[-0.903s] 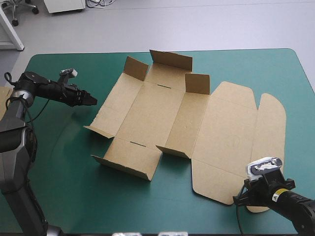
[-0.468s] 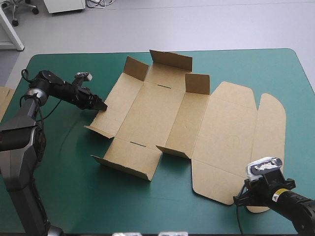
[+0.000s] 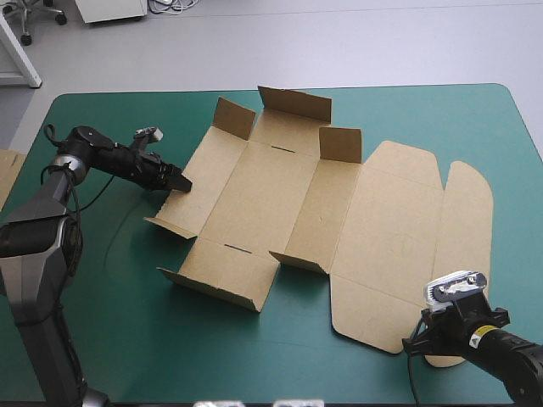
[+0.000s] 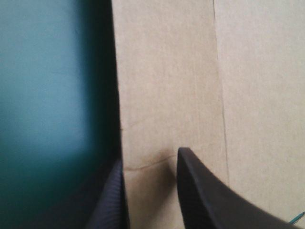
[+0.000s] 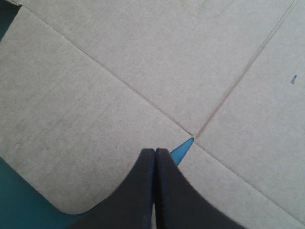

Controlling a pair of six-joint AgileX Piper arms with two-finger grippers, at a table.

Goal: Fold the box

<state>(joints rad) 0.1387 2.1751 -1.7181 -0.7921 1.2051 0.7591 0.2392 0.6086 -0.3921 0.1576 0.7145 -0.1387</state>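
Left gripper (image 3: 178, 181) has advanced to the left edge of the box (image 3: 280, 203), jaws parted — right gripper (image 5: 155, 151) pressed together; light, stiff board, likely best pinched edgewise.

You are counting four kinds.
You are seeing one box (image 3: 339, 212), one spare board edge (image 3: 7, 170), one tabletop (image 3: 110, 339) and two tools: left tool (image 3: 181, 181), right tool (image 5: 155, 151).

Pale grey floor (image 3: 382, 42) beyond teal-green table (image 3: 102, 322), chair base (image 3: 38, 15) & white cabinet (image 3: 110, 8) far left.
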